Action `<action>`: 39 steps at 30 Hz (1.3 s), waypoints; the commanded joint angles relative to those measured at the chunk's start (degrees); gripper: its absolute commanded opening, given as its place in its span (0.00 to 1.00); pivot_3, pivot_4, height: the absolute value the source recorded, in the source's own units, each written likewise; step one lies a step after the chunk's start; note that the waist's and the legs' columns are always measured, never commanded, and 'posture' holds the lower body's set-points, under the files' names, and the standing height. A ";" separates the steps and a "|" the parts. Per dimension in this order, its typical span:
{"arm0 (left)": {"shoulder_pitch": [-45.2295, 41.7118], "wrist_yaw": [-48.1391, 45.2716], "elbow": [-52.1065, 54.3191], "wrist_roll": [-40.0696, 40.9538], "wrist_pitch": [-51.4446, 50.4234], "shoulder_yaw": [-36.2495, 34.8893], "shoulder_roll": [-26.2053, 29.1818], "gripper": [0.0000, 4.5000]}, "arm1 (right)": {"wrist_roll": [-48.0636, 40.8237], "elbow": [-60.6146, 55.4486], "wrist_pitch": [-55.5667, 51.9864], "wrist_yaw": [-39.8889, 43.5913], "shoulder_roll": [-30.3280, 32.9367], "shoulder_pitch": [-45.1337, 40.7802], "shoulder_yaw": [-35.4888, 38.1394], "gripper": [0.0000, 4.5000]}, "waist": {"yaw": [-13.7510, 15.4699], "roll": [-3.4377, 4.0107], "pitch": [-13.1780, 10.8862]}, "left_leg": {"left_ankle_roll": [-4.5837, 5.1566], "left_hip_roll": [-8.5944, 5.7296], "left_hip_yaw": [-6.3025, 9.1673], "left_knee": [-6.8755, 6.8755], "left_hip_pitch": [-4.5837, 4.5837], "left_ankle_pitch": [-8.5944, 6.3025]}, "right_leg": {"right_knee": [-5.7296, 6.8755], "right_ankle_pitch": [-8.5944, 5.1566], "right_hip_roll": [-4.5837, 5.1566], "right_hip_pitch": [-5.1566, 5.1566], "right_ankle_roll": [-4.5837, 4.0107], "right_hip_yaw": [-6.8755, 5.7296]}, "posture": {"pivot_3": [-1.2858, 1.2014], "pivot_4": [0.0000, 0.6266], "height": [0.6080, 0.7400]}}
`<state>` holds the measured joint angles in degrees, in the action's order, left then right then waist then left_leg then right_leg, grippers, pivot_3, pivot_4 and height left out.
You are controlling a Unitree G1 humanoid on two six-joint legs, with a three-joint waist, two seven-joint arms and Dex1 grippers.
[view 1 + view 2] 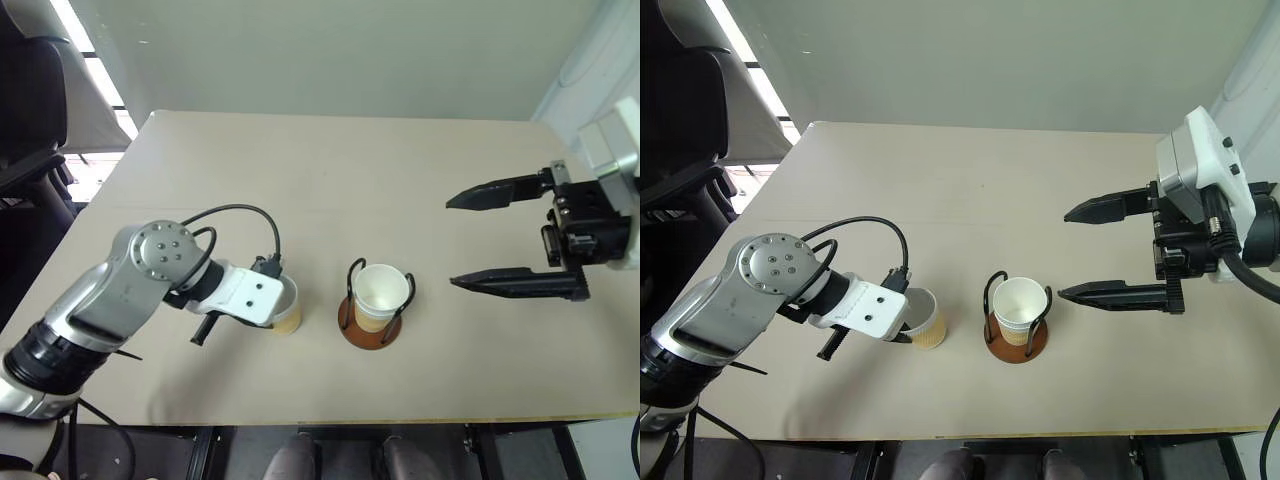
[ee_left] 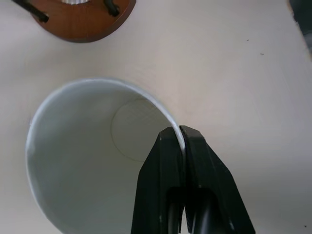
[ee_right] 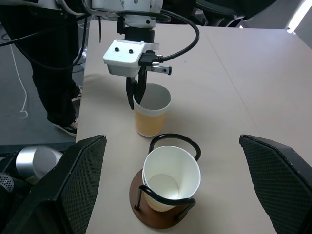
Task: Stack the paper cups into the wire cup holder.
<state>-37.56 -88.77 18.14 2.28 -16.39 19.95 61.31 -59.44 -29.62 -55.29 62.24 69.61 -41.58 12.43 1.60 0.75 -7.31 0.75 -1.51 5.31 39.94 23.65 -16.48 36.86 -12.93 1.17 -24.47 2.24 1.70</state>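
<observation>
The rim of the loose paper cup (image 3: pixel 152 110) is pinched by the left gripper (image 2: pixel 182 141), seemingly for lifting into the wire cup holder (image 3: pixel 161 207), while the right gripper (image 1: pixel 490 238) is held wide apart.

Beige table (image 1: pixel 330 170): paper cup (image 3: pixel 152 111) beside wire cup holder (image 3: pixel 161 214).

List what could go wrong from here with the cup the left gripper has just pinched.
1. The left gripper holds the loose cup only by a thin pinch on its rim; the rim may crumple or slip when lifted.
2. The holder already has a cup in it, standing between narrow wire loops; a tilted cup may catch a loop instead of nesting.
3. The open right gripper hovers beside the holder and may crowd the approach.
</observation>
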 commanded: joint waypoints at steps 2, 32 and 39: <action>-3.60 -1.70 0.68 3.11 -2.72 -2.13 -0.89 0.01 | 0.51 0.05 1.33 -0.05 0.33 0.18 1.36 1.00 | 0.03 0.00 0.00 | 0.00 0.00 0.00 0.01 0.00 0.00 | 0.01 0.00 0.00 0.00 0.00 0.00 | 0.52 0.24 1.00; -36.59 -3.73 -16.24 19.25 -10.84 -1.52 -12.03 0.01 | 13.76 1.74 12.52 7.86 2.26 12.02 1.14 1.00 | 0.23 -0.02 -0.01 | 0.03 0.01 0.00 0.07 0.05 -0.02 | -0.05 0.03 0.01 0.04 0.06 -0.01 | 0.52 0.24 1.00; -39.96 -3.73 -20.13 21.62 -6.50 6.75 -13.56 0.01 | 13.64 0.44 11.77 6.16 3.48 14.78 4.95 1.00 | 0.31 -0.02 -0.01 | 0.04 0.01 -0.01 0.06 0.06 -0.02 | -0.07 0.04 0.01 0.03 0.07 0.00 | 0.52 0.24 1.00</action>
<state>-75.42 -90.44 -1.57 22.89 -24.67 26.44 48.07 -45.81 -27.86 -43.38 68.98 72.21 -26.54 14.23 1.91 0.73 -7.32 0.79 -1.50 5.30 40.00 23.72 -16.50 36.79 -12.89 1.18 -24.43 2.31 1.69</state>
